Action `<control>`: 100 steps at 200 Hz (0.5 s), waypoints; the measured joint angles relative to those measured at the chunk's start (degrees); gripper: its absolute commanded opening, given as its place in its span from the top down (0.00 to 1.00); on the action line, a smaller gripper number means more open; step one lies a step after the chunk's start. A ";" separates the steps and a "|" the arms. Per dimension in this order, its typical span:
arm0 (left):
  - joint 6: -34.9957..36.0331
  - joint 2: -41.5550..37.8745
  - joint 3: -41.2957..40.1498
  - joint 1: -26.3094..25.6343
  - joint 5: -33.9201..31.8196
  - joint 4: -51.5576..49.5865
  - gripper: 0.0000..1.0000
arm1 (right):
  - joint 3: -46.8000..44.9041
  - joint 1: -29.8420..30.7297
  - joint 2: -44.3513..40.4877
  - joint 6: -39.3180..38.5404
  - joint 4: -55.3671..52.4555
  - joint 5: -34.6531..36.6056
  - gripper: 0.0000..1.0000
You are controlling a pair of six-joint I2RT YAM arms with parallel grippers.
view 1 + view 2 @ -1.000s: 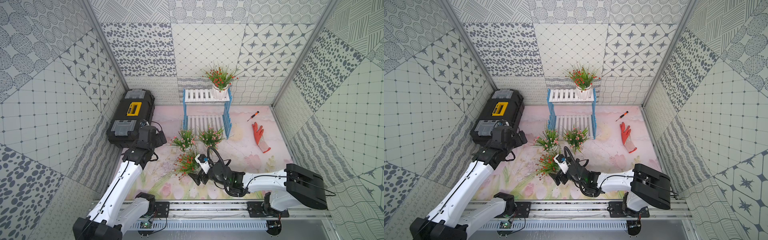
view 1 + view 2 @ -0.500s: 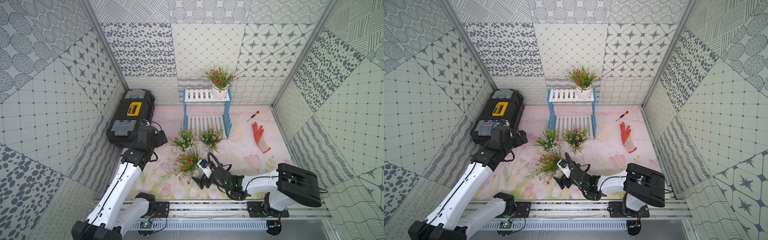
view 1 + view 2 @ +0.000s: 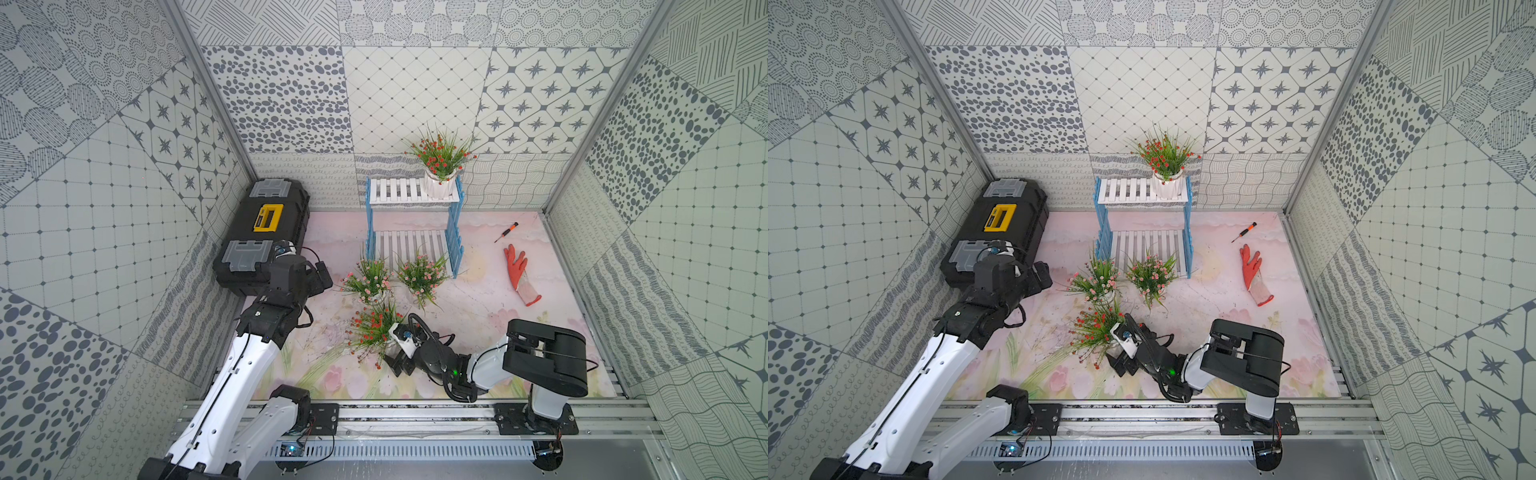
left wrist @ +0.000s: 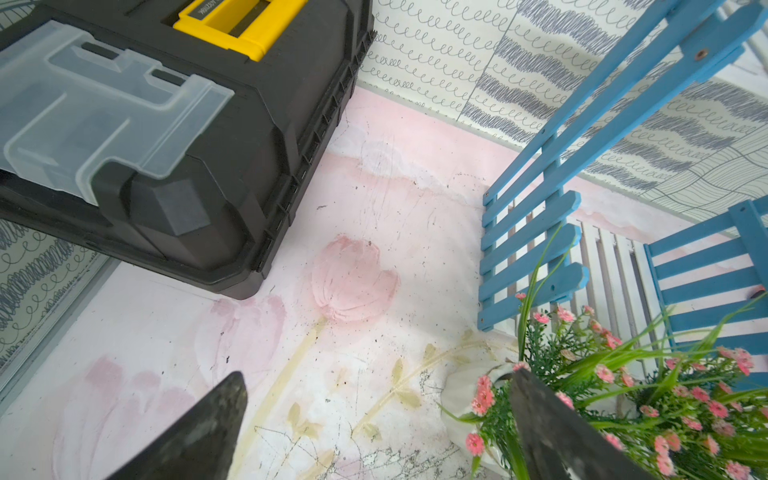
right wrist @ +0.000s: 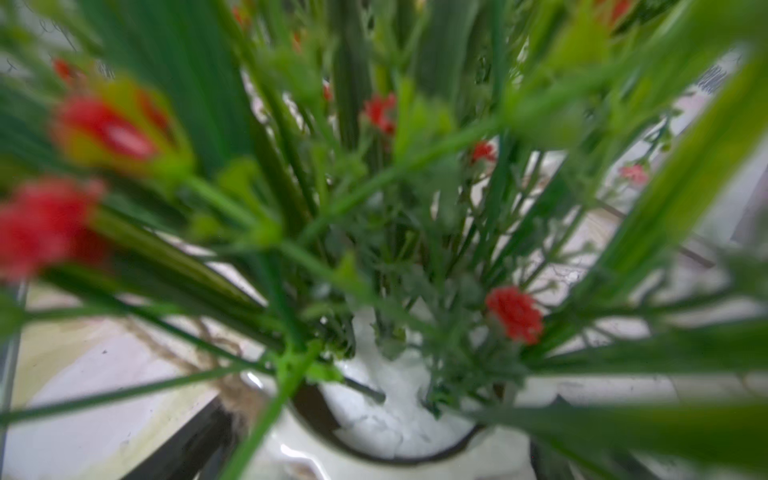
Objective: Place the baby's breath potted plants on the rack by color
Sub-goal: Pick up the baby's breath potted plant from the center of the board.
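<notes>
The rack [image 3: 395, 189] [image 3: 1129, 190] stands at the back wall with one red-flowered potted plant [image 3: 440, 160] [image 3: 1165, 156] on the right end of its top shelf. Two pink-flowered plants [image 3: 372, 276] [image 3: 422, 274] sit on the floor in front of the lower shelf. Nearer the front, a second red-flowered plant [image 3: 372, 330] [image 3: 1096, 332] leans left. My right gripper [image 3: 392, 353] [image 5: 370, 453] is open around its white pot [image 5: 386, 419], a dark finger on each side. My left gripper [image 3: 320, 278] [image 4: 376, 380] is open and empty, beside the left pink plant's pot [image 4: 465, 399].
A black and yellow toolbox [image 3: 266, 232] [image 4: 208, 124] lies along the left wall, close behind my left wrist. An orange glove [image 3: 519, 276] and a small screwdriver [image 3: 506, 232] lie on the floor at the right. Patterned walls close in three sides.
My right arm's elbow has folded back toward the front rail while its gripper stays at the red-flowered plant. The plant has barely shifted. The left arm has hardly moved.
</notes>
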 measured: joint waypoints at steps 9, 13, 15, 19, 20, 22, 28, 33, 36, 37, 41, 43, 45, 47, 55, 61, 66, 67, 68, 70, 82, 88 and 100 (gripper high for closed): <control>-0.04 0.04 0.00 0.00 -0.02 0.00 0.01 | -0.04 0.02 0.00 -0.74 1.46 0.17 0.02; -0.07 0.07 0.00 0.00 -0.04 0.00 0.01 | -0.04 0.02 0.02 -1.01 2.10 0.22 0.02; -0.11 0.09 0.00 0.00 -0.04 0.00 0.01 | -0.04 0.02 0.07 -1.20 2.45 0.26 0.02; -0.22 0.11 0.00 0.00 -0.04 -0.02 0.01 | -0.04 0.02 0.15 -1.44 3.06 0.31 0.02; -0.22 0.11 0.00 0.00 -0.04 -0.02 0.01 | -0.04 0.02 0.17 -1.51 3.17 0.31 0.02; -0.24 0.11 0.00 0.00 -0.04 -0.02 0.02 | -0.04 0.02 0.24 -1.66 3.50 0.31 0.02; -0.33 0.11 0.00 0.00 -0.04 -0.04 0.02 | -0.02 0.00 0.50 -2.01 4.17 0.39 0.02; -0.42 0.11 0.00 0.00 -0.07 -0.04 0.01 | -0.02 0.00 0.83 -2.27 4.70 0.48 0.02; -0.42 0.11 0.00 0.00 -0.07 -0.07 0.02 | 0.00 -0.02 1.14 -2.43 5.16 0.48 0.02; -0.44 0.11 0.00 0.00 -0.07 -0.07 0.01 | 0.02 -0.02 1.20 -2.49 5.25 0.48 0.02; -0.46 0.11 0.00 0.00 -0.07 -0.09 0.01 | 0.09 -0.04 1.66 -2.58 5.62 0.48 0.02; -0.50 0.11 0.00 0.00 -0.07 -0.11 0.01 | 0.13 -0.04 1.90 -2.69 5.81 0.48 0.02; -0.55 0.11 0.00 0.00 -0.07 -0.13 0.01 | 0.20 -0.04 2.16 -2.71 5.97 0.48 0.02; -0.59 0.11 0.00 0.00 -0.07 -0.15 0.01 | 0.22 -0.04 2.32 -2.73 6.10 0.48 0.02; -0.66 0.09 0.00 0.00 -0.07 -0.24 0.01 | 0.48 -0.09 3.28 -2.80 6.64 0.50 0.02; -0.74 0.04 0.00 0.00 -0.09 -0.26 0.02 | 0.59 -0.22 3.87 -2.80 7.10 0.50 0.02; -0.83 0.00 0.02 0.00 -0.09 -0.28 0.02 | 0.61 -0.39 4.31 -2.78 7.52 0.52 0.02; -0.83 -0.02 0.02 0.00 -0.09 -0.31 0.02 | 0.61 -0.48 4.44 -2.78 7.65 0.52 0.02; -0.83 -0.02 0.02 0.00 -0.09 -0.31 0.02 | 0.61 -0.50 4.46 -2.75 7.74 0.55 0.02; -0.83 -0.04 0.02 0.00 -0.09 -0.33 0.01 | 0.61 -0.61 4.61 -2.73 7.87 0.55 0.02; -0.87 -0.26 0.02 0.00 -0.13 -0.46 0.01 | 0.59 -1.49 5.35 -2.25 9.09 0.09 0.02; -0.87 -0.42 0.02 0.00 -0.15 -0.52 0.01 | 0.44 -2.01 5.60 -1.81 9.88 -0.46 0.02; -0.90 -0.66 0.04 0.00 -0.24 -0.63 0.01 | 0.04 -3.37 5.79 -0.90 11.15 -1.53 0.02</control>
